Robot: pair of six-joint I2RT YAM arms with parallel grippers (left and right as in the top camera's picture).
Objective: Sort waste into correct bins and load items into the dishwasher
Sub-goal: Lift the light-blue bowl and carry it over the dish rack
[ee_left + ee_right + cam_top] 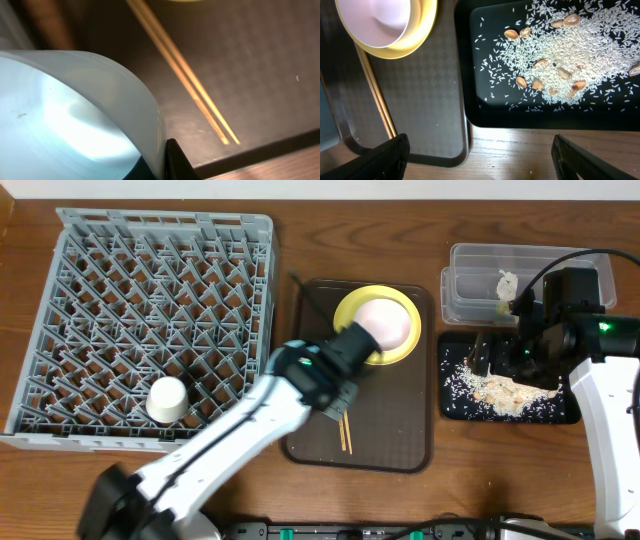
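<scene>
My left gripper (338,398) is over the brown serving tray and is shut on the rim of the light blue bowl (75,115), as the left wrist view (162,155) shows. The chopsticks (345,430) lie on the tray beside it (190,85). The cream-white bowl (385,323) sits on the yellow plate (350,305). The white cup (167,399) stands in the grey rack (100,260). My right gripper (485,160) is open and empty over the near edge of the black tray (455,405), which holds the rice scraps (560,60). The clear tub (470,265) holds the tissue (507,283).
The brown serving tray (400,440) lies between the rack and the black tray; its corner shows in the right wrist view (430,110), as do the plate (422,30) and bowl (380,20). Bare wooden table (520,155) runs along the front.
</scene>
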